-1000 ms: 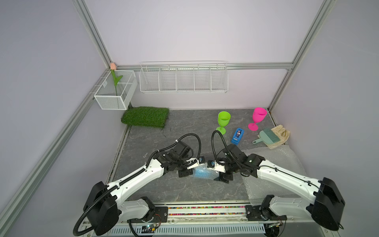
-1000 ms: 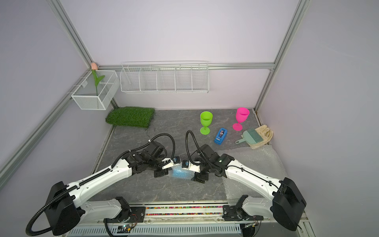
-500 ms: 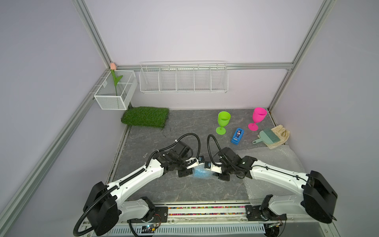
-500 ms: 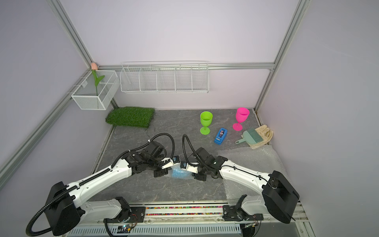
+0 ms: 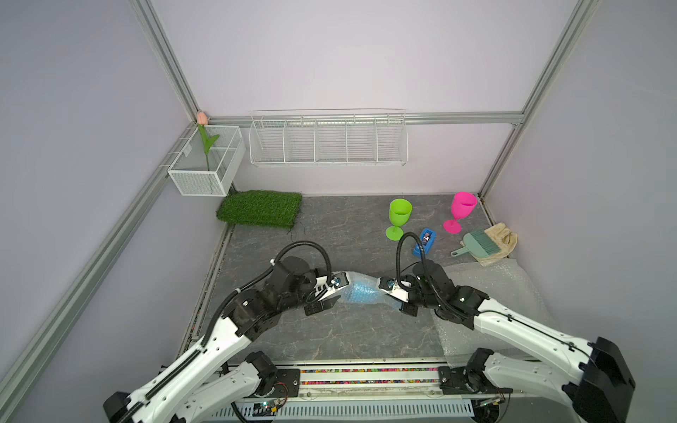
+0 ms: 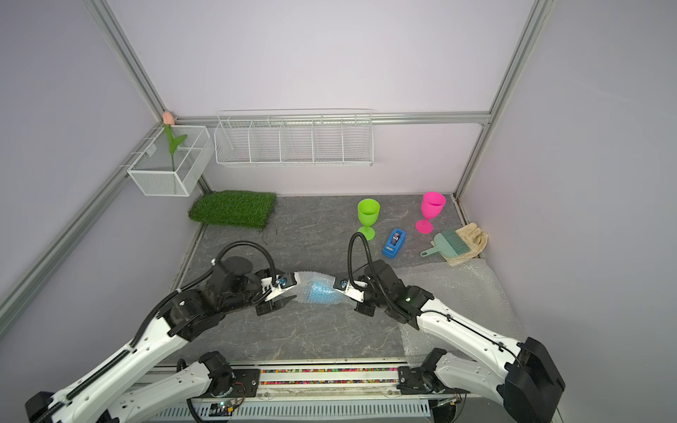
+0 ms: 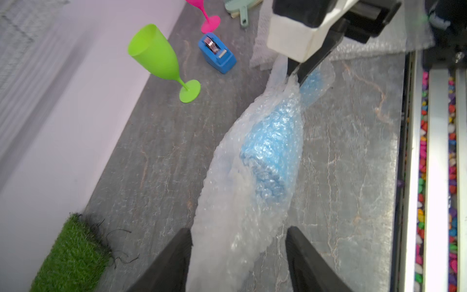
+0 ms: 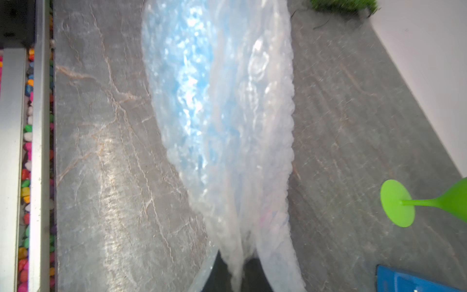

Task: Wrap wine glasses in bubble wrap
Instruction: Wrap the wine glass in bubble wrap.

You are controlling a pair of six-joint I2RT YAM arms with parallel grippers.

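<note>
Grey marble-patterned tabletop fills the floor of a lilac-walled cell, with a strip of coloured pebbles along its near edge. Just beyond, the sky-blue goblet lies on its side, rolled inside bubble wrap, between the two arms. The left gripper is open, its jaws standing either side of one loose end of the wrap without pinching it. The right gripper is clamped on the wrap gathered around the goblet's stem, between bowl and foot. A spare sheet of bubble wrap lies under the right arm. Farther back stand a blue tape dispenser, a teal hand brush on a beige glove, then the upright lime-green goblet and hot-pink goblet. A grass mat lies at the back wall, below a wire basket and a wire rack.
</note>
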